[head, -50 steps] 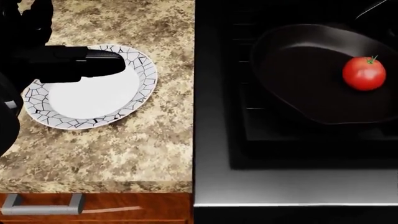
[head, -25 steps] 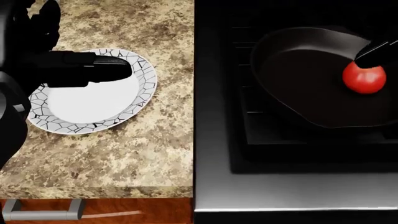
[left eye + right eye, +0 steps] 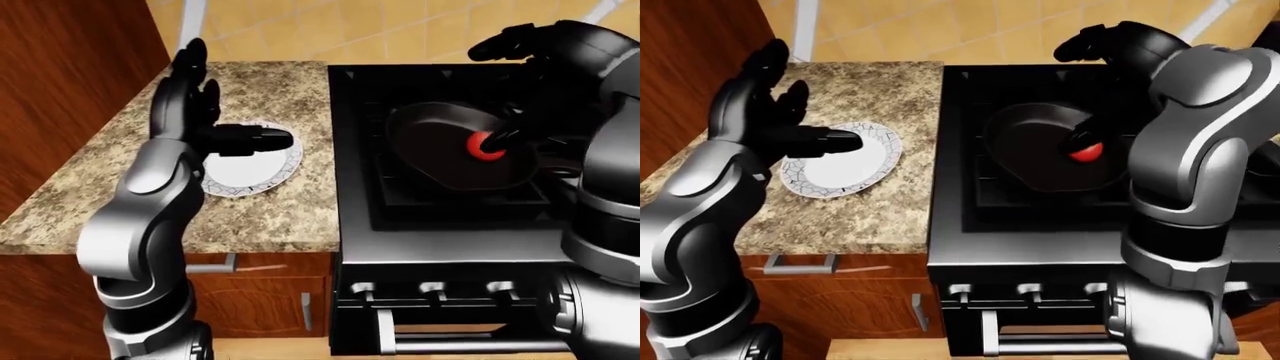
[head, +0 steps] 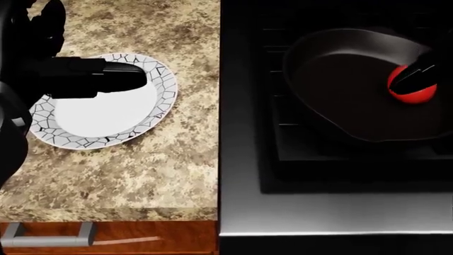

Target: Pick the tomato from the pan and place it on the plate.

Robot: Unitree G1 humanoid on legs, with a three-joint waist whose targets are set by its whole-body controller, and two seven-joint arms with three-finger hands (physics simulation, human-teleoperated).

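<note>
The red tomato [image 4: 409,91] lies at the right side of the black pan [image 4: 340,90] on the stove. My right hand [image 3: 1085,90] is open above it. One dark finger [image 4: 418,73] reaches down across the tomato's top, and the other fingers stand spread high over the pan's far rim. The white plate [image 4: 106,114] with a black crackle rim sits on the granite counter at the left. My left hand [image 3: 225,112] is open and empty, raised over the plate, its thumb [image 4: 106,77] hiding part of the plate's upper rim.
The black stove top [image 4: 248,106] adjoins the granite counter [image 4: 142,175] along a straight seam. A wooden cabinet wall [image 3: 60,90] stands at the counter's left. A drawer handle [image 4: 46,234] and oven knobs [image 3: 430,287] are below the edge.
My right hand's finger has come down from the upper right and now lies across the tomato's top. The tomato, plate and left hand stay in place. The view shifts slightly.
</note>
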